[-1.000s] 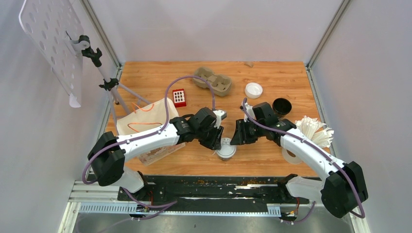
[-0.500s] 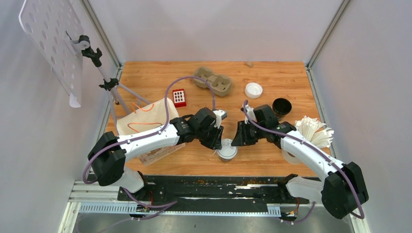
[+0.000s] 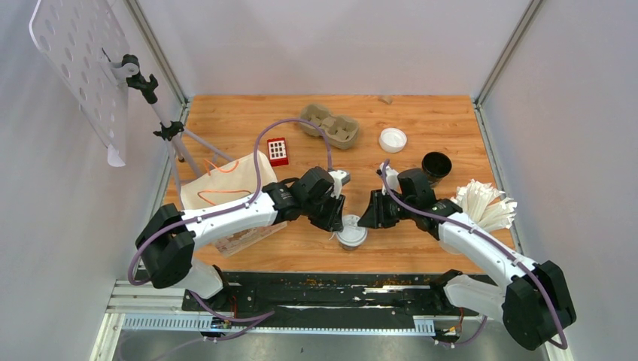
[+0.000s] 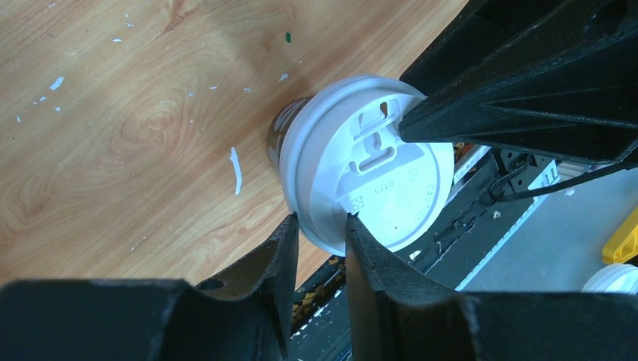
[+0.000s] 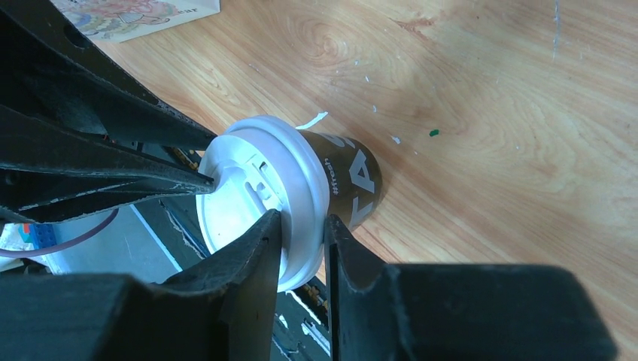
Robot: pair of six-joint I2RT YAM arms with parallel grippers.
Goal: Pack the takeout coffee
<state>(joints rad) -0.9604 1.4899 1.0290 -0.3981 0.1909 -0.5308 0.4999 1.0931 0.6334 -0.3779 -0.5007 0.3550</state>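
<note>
Left claw: pinching the lid rim, likely to press it on.
Right claw: pinching the opposite rim, probably steadying the coffee cup.

We read only part of the takeout cup's lettering, the rest wrapping out of sight around its side
</note>
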